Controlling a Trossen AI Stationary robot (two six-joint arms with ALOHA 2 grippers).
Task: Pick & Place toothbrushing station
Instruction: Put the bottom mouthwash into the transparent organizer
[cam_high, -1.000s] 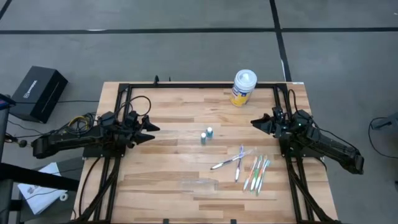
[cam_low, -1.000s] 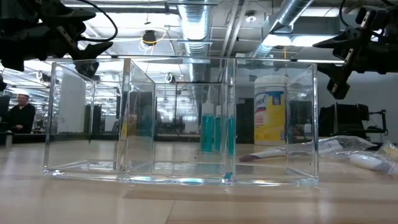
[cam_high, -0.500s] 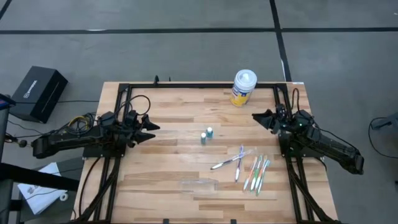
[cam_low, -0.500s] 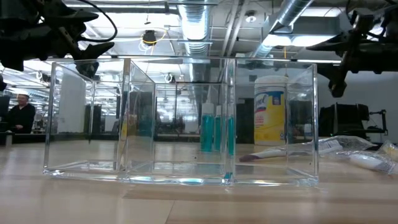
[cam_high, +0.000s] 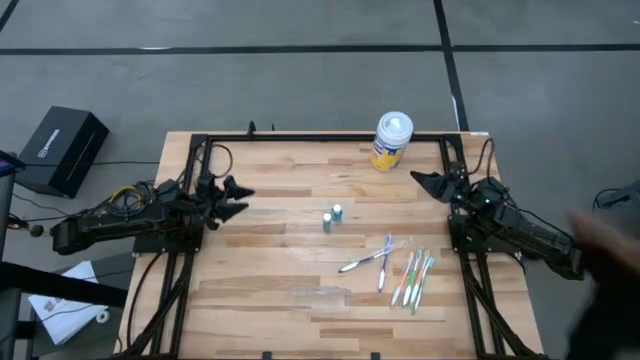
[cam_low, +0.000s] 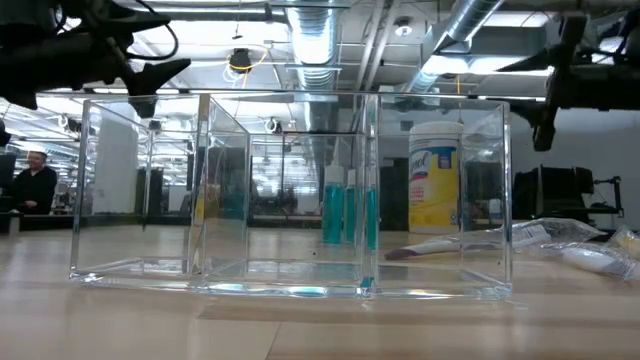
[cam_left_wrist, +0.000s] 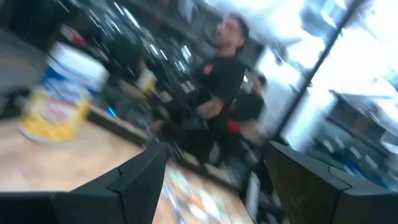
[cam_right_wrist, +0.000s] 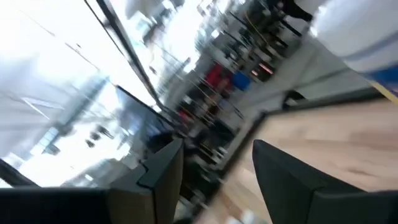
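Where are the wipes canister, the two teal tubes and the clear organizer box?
wipes canister (cam_high: 392, 140), high view, on its white lid.
teal tubes (cam_high: 332, 216), high view, on the pair's caps.
clear organizer box (cam_low: 290, 190), low view, on its front wall.

The table (cam_high: 270, 260) is pale wood in striped planks, framed in black. Two small tubes (cam_high: 331, 217) are teal with white caps. The toothbrushes (cam_high: 408, 276) show green, orange, white and purple. A wipes canister (cam_high: 391, 141) is yellow and white with a white lid. Both arms are black, the floor (cam_high: 300, 70) grey with dark lines.
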